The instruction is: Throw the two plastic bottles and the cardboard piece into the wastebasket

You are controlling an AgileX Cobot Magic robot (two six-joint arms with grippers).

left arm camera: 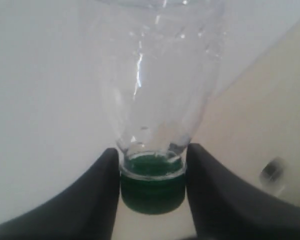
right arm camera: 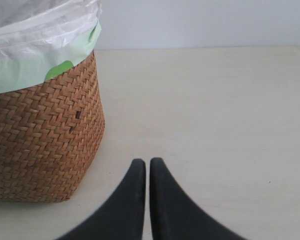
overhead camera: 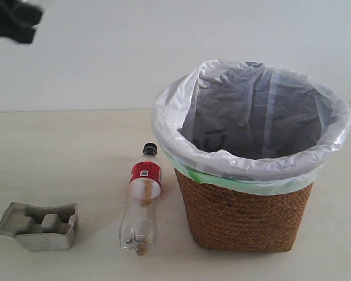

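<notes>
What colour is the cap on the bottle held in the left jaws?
Green. The cap shows best in the left wrist view, pinched between the jaws.

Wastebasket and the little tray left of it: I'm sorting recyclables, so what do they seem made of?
Wastebasket: woven wicker or rattan, matte brown, judging by its herringbone weave. Its liner: thin translucent white plastic film with a green edge, crinkled and slightly glossy. Tray: probably moulded paper pulp, given its dull grey-beige surface and soft-edged compartments.

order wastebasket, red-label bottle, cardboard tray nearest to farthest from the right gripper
1. wastebasket, just beside the right gripper.
2. red-label bottle, on the basket's left in the exterior view.
3. cardboard tray, farthest left.
</notes>
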